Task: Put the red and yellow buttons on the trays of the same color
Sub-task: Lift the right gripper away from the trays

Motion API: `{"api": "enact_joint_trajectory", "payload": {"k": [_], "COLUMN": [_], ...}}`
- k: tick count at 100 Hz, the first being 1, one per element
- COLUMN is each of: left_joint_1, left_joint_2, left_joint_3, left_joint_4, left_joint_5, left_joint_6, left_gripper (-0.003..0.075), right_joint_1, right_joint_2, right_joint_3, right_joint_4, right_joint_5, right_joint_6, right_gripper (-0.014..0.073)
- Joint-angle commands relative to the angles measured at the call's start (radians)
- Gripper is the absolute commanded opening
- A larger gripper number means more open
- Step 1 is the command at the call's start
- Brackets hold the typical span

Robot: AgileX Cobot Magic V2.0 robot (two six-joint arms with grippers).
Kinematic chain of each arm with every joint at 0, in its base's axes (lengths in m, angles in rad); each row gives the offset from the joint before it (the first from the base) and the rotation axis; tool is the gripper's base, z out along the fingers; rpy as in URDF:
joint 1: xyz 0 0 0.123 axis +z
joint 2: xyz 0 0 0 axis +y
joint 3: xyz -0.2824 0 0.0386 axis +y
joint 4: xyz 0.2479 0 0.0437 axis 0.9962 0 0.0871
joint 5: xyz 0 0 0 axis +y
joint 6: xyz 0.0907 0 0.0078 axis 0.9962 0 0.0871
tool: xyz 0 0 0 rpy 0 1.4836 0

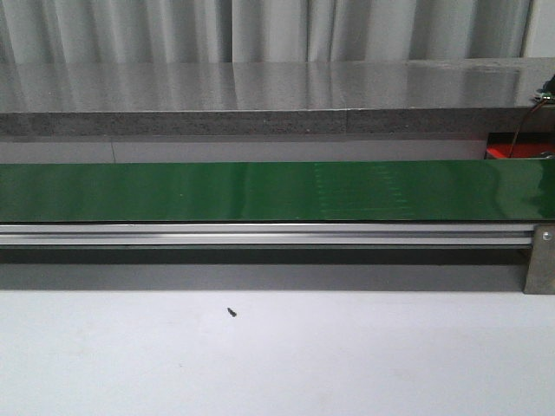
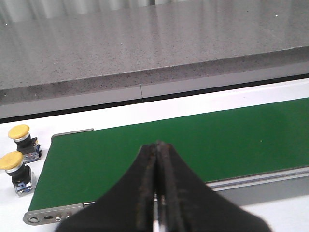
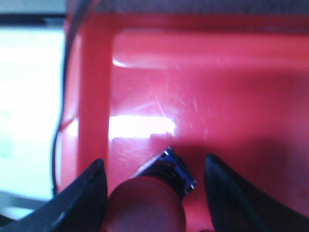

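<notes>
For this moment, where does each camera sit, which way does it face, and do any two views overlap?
Front: looks forward over the white table at the green belt and grey counter; no arm visible.
Left wrist: above the belt's end, shut left gripper below, two yellow buttons beside the belt.
Right wrist: close over the red tray, open right gripper around a red button.
Front and left wrist share belt and counter.

Pale pleated curtains (image 1: 260, 30) hang behind a speckled grey stone counter (image 1: 260, 95) catching soft reflected light.
</notes>
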Motion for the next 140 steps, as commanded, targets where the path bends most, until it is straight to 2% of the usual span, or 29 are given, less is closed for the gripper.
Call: {"api": "enact_joint_trajectory", "payload": {"k": [1,30,51,60,73,86,96,110,140], "left_joint_1": [-0.008,-0.008,-0.008,-0.008,-0.008,-0.008,-0.008,-0.008,-0.008], "left_joint_2": [0.003,0.003,0.003,0.003,0.003,0.003,0.003,0.003,0.003], "left_joint_3": [-0.027,-0.027,-0.027,-0.027,-0.027,-0.027,-0.027,-0.027,-0.027], "left_joint_4": [-0.021,-0.021,-0.021,-0.021,-0.021,-0.021,-0.021,-0.021,-0.021], "left_joint_5": [-0.072,-0.076,-0.093,-0.094,-0.097,-0.100,-0.100,-0.100,-0.100], "left_joint_6": [-0.007,-0.007,-0.007,-0.007,-0.007,-0.007,-0.007,-0.007,-0.007], "left_gripper": [-0.0012,-0.0012,-0.0012,-0.0012,-0.0012,-0.0012,-0.0012,-0.0012,-0.0012], "right_joint_1": [-0.006,-0.004,0.038,0.076,0.145,0.216,0.245,0.244,0.243], "right_joint_2": [-0.129,-0.277,-0.406,-0.465,-0.562,-0.680,-0.789,-0.959,-1.341], "right_joint_3": [-0.029,-0.029,-0.027,-0.027,-0.027,0.027,0.125,0.350,1.034], "right_joint_4": [0.078,0.125,0.119,0.073,-0.073,-0.169,-0.201,-0.207,-0.184], "right_joint_5": [-0.049,0.007,0.087,0.132,0.194,0.197,0.194,0.125,-0.199], "right_joint_6": [-0.013,-0.013,-0.002,0.016,0.074,0.105,0.105,0.104,0.104], "right_gripper": [0.0450,0.0450,0.0450,0.0450,0.0450,0.0450,0.0450,0.0450,0.0449]}}
